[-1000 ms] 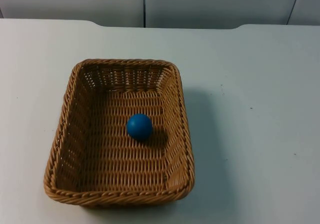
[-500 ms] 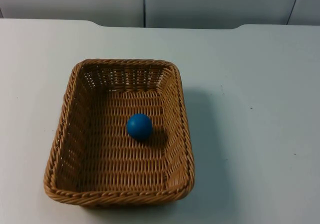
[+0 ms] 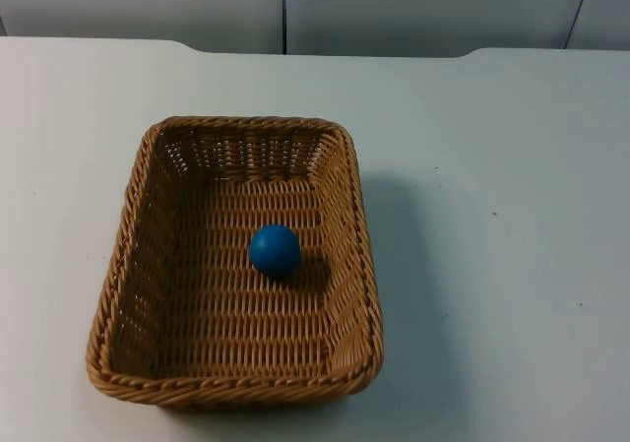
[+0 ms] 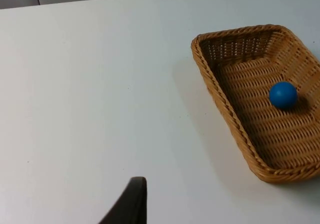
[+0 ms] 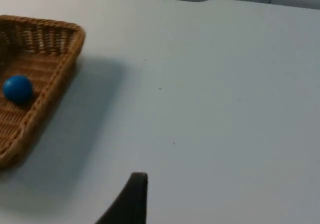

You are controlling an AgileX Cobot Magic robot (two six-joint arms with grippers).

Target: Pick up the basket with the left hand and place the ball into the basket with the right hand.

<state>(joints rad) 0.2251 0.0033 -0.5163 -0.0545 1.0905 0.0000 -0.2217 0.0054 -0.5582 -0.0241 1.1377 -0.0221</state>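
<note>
Bare white worktop [image 3: 512, 265] lay open on every side of the rectangular tan woven wicker basket [image 3: 148, 225], whose raised walls fenced the small blue ball [image 3: 274, 250], reachable from above.

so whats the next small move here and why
Probably none beyond keeping both arms parked. The blue ball already lies on the floor of the wicker basket, which rests flat on the white table. The left gripper and the right gripper both hover over bare table, apart from the basket, so the task looks finished.
</note>
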